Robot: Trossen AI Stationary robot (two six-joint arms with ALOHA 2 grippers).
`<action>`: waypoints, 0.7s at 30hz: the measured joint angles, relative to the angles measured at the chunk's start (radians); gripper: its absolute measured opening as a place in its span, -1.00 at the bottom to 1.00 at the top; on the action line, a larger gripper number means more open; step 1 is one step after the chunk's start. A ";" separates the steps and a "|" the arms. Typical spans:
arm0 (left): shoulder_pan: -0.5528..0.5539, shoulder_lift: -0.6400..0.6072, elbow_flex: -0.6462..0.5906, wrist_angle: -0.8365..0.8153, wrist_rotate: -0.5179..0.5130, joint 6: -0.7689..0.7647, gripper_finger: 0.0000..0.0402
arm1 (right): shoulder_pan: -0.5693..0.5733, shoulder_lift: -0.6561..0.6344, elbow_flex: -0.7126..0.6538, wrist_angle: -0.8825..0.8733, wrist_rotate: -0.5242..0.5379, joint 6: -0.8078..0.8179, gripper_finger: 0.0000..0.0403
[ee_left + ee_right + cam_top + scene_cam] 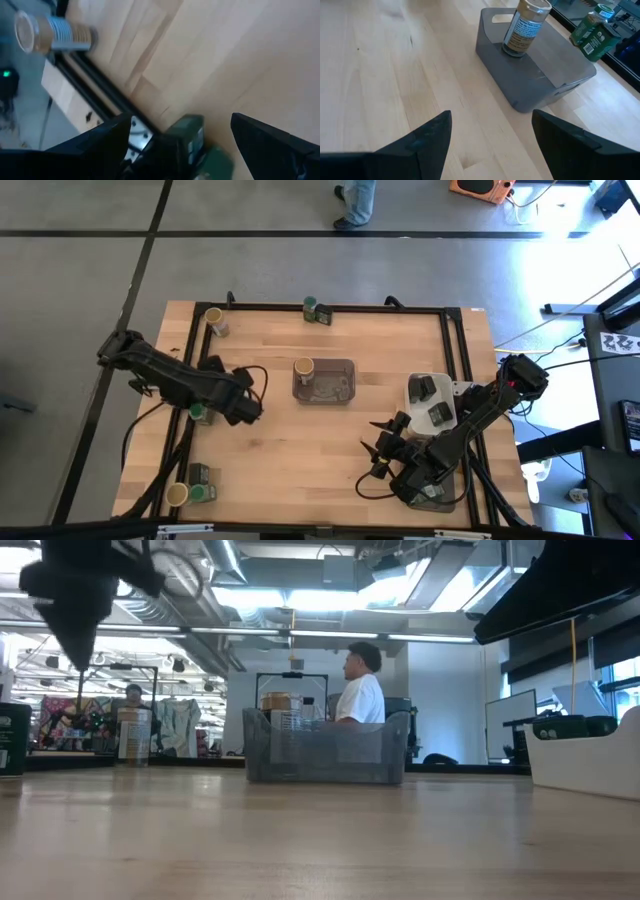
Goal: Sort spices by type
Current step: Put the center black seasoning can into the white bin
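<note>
We see the left gripper (243,408) spread wide, empty; a green-lidded jar (199,413) sits at its 9 o'clock.

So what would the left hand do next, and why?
Probably drop a little and close. The left hand is open and hovers over a green-lidded jar at the table's left edge, with the jar sitting between its fingers but not yet gripped.
</note>
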 joint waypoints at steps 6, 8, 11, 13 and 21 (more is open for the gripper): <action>0.107 0.000 -0.091 0.009 0.066 0.077 0.70 | 0.000 0.000 0.000 0.000 0.000 0.000 0.37; 0.147 0.000 -0.120 0.009 0.097 0.100 0.70 | 0.000 -0.001 0.000 0.000 0.000 0.000 0.37; 0.199 0.000 -0.156 0.016 0.150 0.130 0.70 | 0.000 -0.001 0.000 0.000 0.000 0.000 0.37; 0.221 0.001 -0.174 0.027 0.154 0.149 0.70 | 0.000 -0.001 0.000 0.000 0.000 0.000 0.37; 0.262 0.001 -0.245 0.112 0.227 0.202 0.70 | 0.000 -0.001 0.000 0.000 0.000 0.000 0.37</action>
